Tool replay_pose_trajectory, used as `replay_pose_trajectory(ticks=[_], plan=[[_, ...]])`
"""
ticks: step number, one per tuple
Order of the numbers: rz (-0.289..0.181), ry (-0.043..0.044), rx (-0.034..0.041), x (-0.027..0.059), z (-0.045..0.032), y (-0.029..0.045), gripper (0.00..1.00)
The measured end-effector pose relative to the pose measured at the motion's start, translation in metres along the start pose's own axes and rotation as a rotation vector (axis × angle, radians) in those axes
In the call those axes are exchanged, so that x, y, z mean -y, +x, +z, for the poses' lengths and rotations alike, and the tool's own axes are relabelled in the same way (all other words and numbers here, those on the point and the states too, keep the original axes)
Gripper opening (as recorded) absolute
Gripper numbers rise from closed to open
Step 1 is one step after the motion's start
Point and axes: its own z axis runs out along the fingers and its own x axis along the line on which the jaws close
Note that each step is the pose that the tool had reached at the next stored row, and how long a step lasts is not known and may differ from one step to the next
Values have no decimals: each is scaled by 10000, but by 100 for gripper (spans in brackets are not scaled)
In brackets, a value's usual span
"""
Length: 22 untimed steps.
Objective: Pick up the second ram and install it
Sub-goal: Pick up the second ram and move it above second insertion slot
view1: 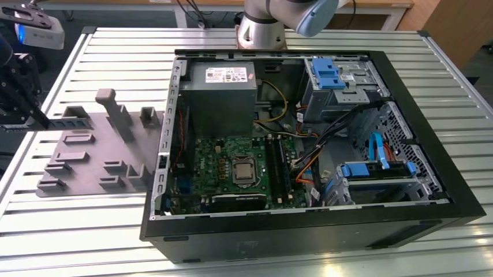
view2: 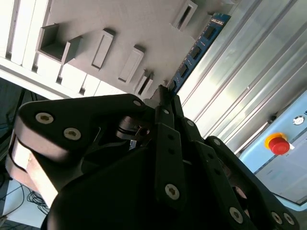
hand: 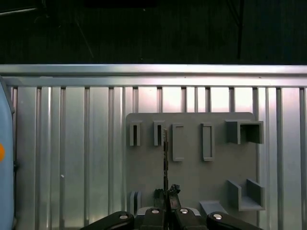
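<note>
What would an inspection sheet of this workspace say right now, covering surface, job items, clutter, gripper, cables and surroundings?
Surface: slatted silver metal table carrying a grey plastic fixture plate with slots.
Job's things: long thin dark-blue ram stick, held near its middle close to the fixture plate, seen edge-on in the first wrist view.
Clutter: open black computer case on the table, with a green motherboard inside.
Grippers: black gripper shut on the ram stick, at the exterior view's left.
Cables: yellow, orange and black wires inside the case.
Surroundings: round red button on a pale panel beside the table.
</note>
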Motion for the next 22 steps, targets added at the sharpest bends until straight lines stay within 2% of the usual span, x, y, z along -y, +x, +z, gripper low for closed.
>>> replay_pose_trajectory(ticks=[22], plan=[[0,0,0,-3,-263,-4,14]])
